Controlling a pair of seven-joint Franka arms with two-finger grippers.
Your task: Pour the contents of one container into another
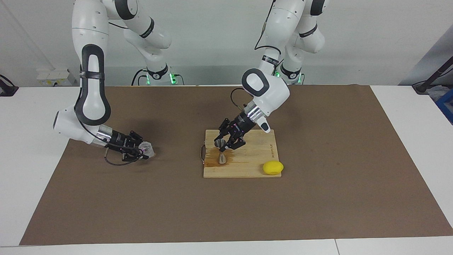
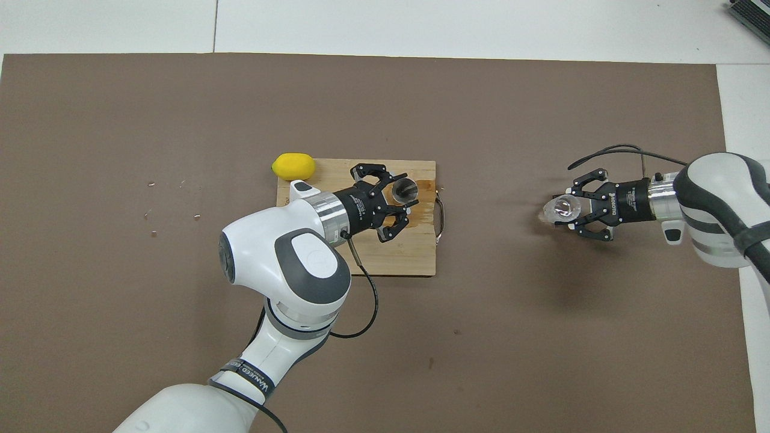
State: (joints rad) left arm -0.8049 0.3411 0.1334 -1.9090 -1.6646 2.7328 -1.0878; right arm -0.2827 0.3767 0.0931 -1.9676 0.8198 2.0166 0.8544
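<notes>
Facing view | brown mat (image 1: 318, 198) on white table (image 1: 21, 148) | left fingers (image 1: 236, 143) closed on jigger (image 1: 221, 152) | right fingers (image 1: 138, 153) clamp tumbler (image 1: 148, 149)

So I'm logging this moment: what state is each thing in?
jigger: upright on the cutting board, between the left gripper fingers
glass tumbler: tilted, in the right gripper low over the mat
lemon: resting at the board's corner
board: stained around the jigger

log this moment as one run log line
left gripper: closed around jigger on cutting board | right gripper: shut on glass tumbler, low over mat | lemon: board corner | pour: not begun
</notes>
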